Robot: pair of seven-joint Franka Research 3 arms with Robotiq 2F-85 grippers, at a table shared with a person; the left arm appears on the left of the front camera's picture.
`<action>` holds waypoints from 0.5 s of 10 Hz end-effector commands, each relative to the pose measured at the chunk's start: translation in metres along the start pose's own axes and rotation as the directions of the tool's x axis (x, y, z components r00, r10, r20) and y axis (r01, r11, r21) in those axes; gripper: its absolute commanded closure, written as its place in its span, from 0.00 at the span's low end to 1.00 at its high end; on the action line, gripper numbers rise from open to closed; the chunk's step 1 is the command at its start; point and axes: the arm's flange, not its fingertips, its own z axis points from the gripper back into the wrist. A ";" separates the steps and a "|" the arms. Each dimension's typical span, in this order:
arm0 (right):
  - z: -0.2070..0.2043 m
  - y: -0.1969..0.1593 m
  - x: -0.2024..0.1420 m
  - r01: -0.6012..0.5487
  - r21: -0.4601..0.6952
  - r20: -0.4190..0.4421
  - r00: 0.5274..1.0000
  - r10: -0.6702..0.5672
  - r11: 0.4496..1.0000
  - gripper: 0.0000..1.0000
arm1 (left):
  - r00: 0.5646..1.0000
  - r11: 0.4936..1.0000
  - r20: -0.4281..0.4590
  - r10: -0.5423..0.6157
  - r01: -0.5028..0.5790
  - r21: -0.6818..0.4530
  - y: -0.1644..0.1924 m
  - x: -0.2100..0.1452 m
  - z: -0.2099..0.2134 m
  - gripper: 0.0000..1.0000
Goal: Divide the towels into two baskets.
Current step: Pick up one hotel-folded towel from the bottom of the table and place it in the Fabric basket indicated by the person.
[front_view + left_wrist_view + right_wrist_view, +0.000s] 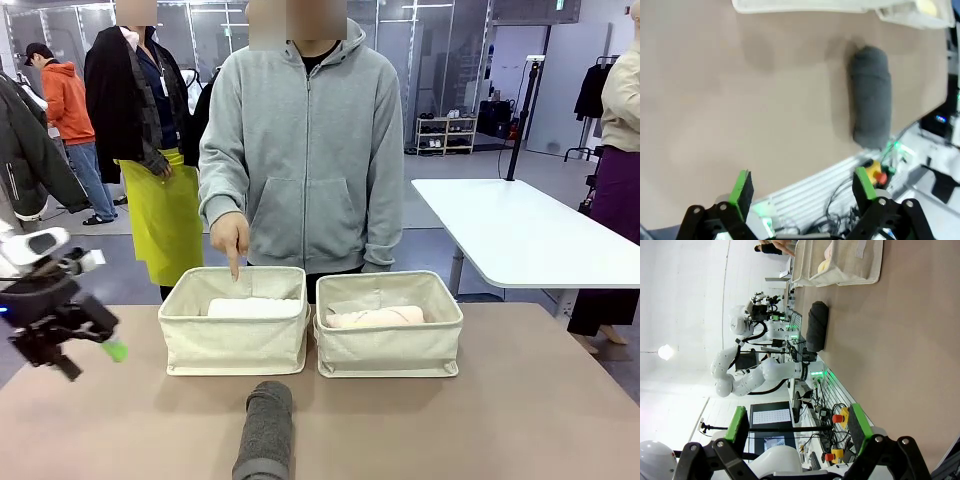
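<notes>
dark grey towel (265, 432) cut off by bottom edge, white towel (253, 308) half hidden behind basket wall (236, 346), left wrist view blurred

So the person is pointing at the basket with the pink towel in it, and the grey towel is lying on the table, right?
Not quite. The person's hand points into the left basket, which holds the white towel; the pink towel is in the other one. The front view shows this. The grey towel does lie on the table.

A white table (520, 235) stands behind at the right, with a shelf rack (446, 133) farther back.
</notes>
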 end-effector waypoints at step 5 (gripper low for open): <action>-0.002 0.004 -0.003 0.005 -0.008 -0.005 1.000 -0.005 1.000 0.00 | 0.998 0.999 -0.040 -0.048 0.048 0.013 -0.057 0.006 -0.067 0.00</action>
